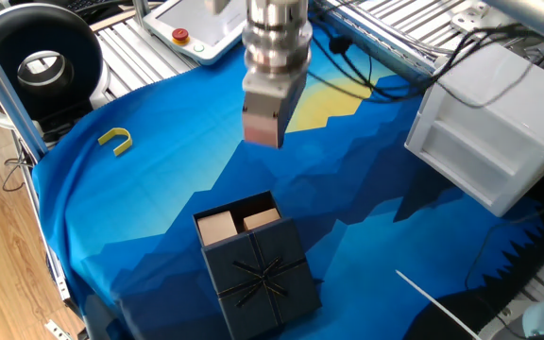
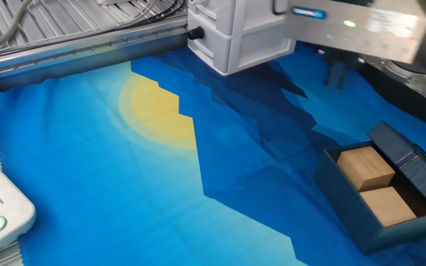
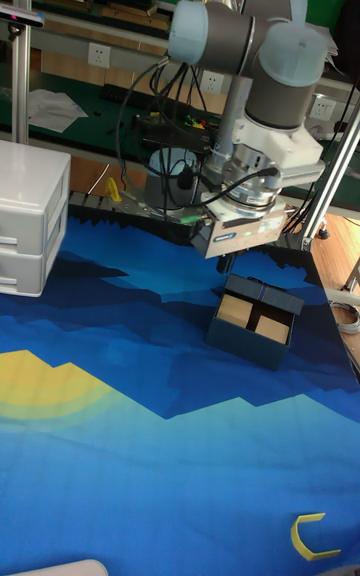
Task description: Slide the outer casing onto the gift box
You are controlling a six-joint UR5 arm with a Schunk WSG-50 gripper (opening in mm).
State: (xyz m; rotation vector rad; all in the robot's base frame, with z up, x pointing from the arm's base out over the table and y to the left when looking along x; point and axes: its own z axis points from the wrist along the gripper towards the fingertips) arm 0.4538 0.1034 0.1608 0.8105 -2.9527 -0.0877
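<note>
One fixed view: outer casing (image 1: 264,276) lies half over gift box (image 1: 237,224), near the cloth's front edge.
Handling: probably light, stiff card; push its free end.
Gripper (image 1: 264,130): aloft, well apart; jaws' state unclear.

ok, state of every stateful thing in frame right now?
outer casing: partly slid over the tray, not closed.
gift box: one end exposed, two tan blocks visible.
gripper: above the cloth, holding nothing; opening unclear.
white drawer unit: upright on the cloth.
</note>
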